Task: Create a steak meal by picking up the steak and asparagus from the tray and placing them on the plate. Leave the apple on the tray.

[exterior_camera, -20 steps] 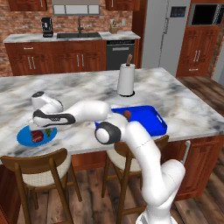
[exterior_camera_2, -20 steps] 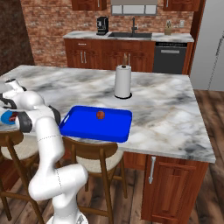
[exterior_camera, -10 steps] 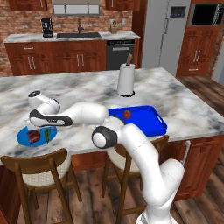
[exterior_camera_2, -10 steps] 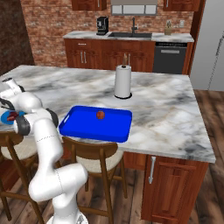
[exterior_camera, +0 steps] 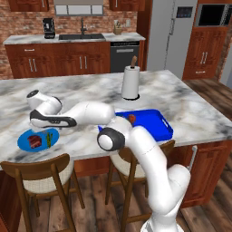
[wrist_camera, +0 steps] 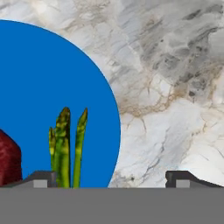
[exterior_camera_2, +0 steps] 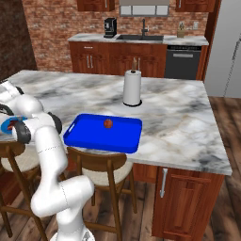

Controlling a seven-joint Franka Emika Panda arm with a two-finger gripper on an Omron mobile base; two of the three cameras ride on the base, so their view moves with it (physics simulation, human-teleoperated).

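While the gripper (wrist_camera: 111,178) hung wide open over the plate (exterior_camera: 26,134), holding nothing, the steak (exterior_camera: 34,140) and asparagus (exterior_camera: 48,138) lay side by side on it. Far to the right, the apple (exterior_camera_2: 108,123) sat on the tray (exterior_camera_2: 89,139).

Steak (exterior_camera: 34,140), asparagus (exterior_camera: 47,137) on plate (exterior_camera: 25,143)
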